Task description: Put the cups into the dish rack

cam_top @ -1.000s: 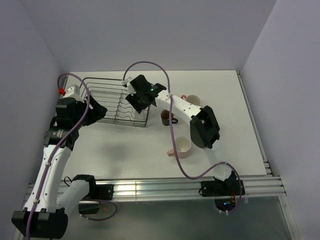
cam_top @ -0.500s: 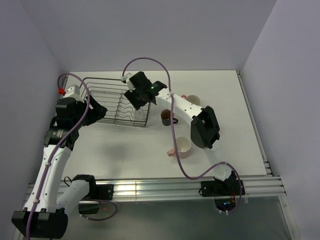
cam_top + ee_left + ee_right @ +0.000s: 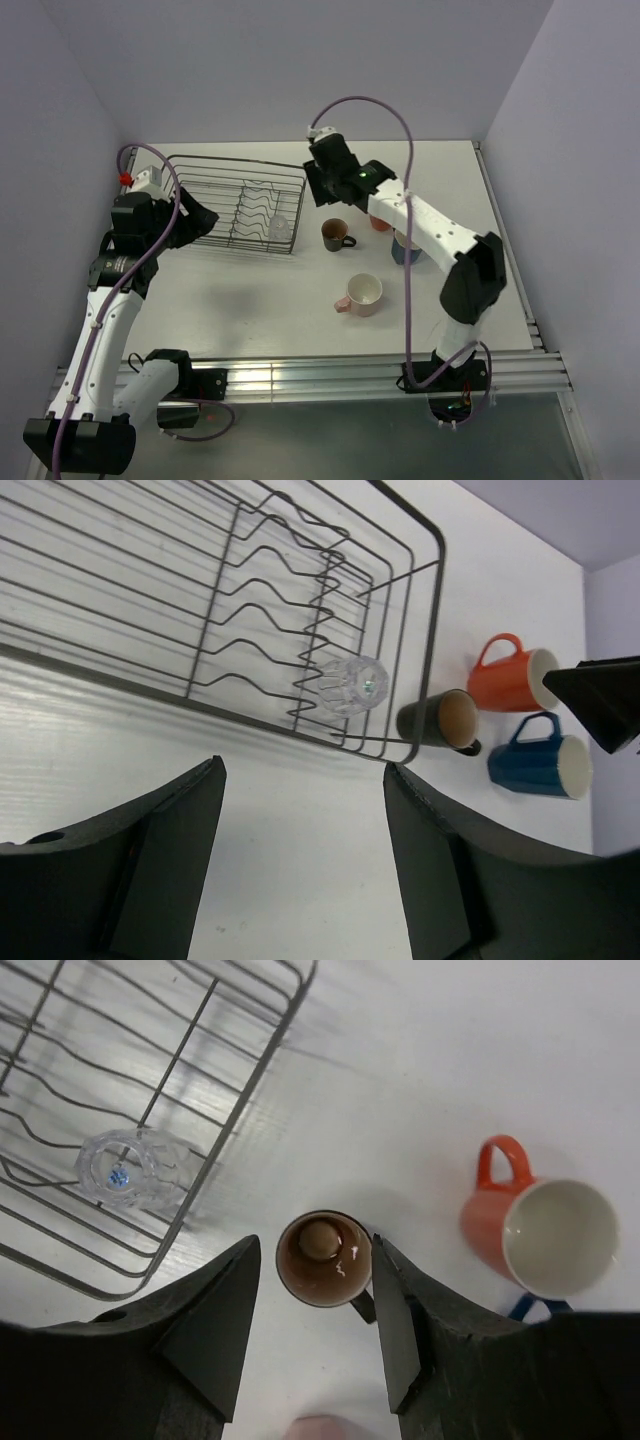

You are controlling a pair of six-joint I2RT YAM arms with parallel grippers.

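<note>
On the table (image 3: 250, 300), the pink mug (image 3: 363, 294) stands nearest the arm bases, mouth up and handle to the left. Beyond it stands the dark brown mug (image 3: 333, 235), upright just off the right near corner of the dish rack (image 3: 215, 195), with the blue mug (image 3: 535, 768) to its right and the orange mug (image 3: 535, 1230) just behind the blue one. The clear glass tumbler (image 3: 128, 1170) is inside the rack at that same corner, beside the plate dividers, apparently standing upside down. The left gripper (image 3: 302, 780) hangs over the rack's left near side, fingers spread with nothing between them. Farther back, the right gripper (image 3: 315, 1260) hovers above the brown mug, fingers parted and empty.
</note>
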